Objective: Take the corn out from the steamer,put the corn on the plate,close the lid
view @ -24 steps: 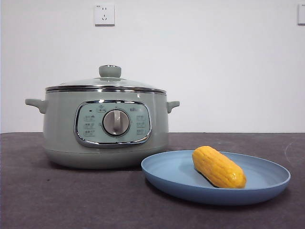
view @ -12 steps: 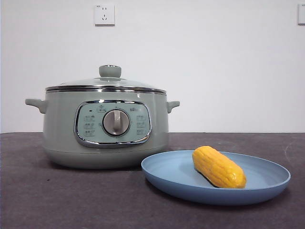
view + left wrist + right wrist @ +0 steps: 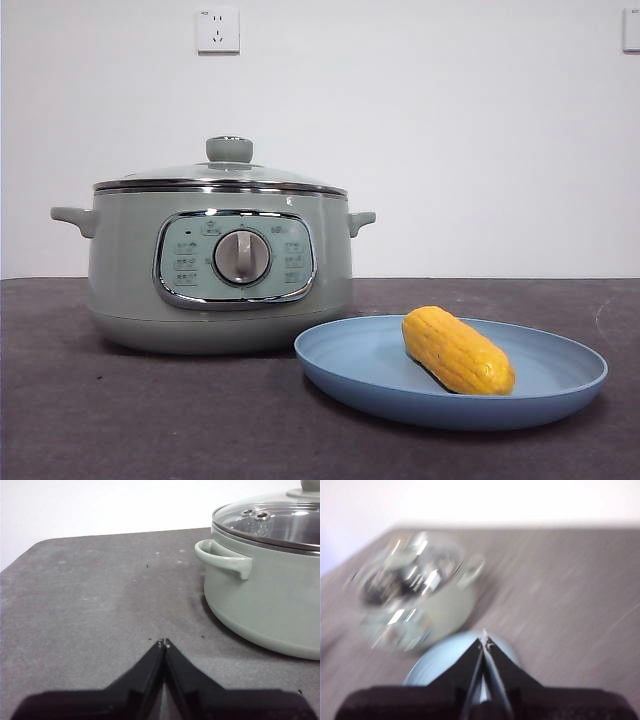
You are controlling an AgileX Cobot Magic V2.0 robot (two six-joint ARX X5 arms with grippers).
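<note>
The sage-green steamer [image 3: 220,275] stands at the left with its glass lid [image 3: 222,176] closed on it. The yellow corn [image 3: 457,350] lies on the light-blue plate [image 3: 560,385] to the steamer's right. Neither arm shows in the front view. My left gripper [image 3: 163,642] is shut and empty above the table, beside the steamer's side handle [image 3: 222,559], well apart from it. My right gripper [image 3: 483,639] is shut and empty, high above the plate [image 3: 435,662]; its blurred view shows the steamer [image 3: 415,597] beyond the plate.
The dark grey table [image 3: 150,420] runs to a white wall. A wall socket [image 3: 218,30] sits above the steamer. In the left wrist view the table's edge and rounded corner [image 3: 35,545] show beyond the bare tabletop.
The steamer, lid, plate and corn sit a few pixels further left in the front view; nothing else differs.
</note>
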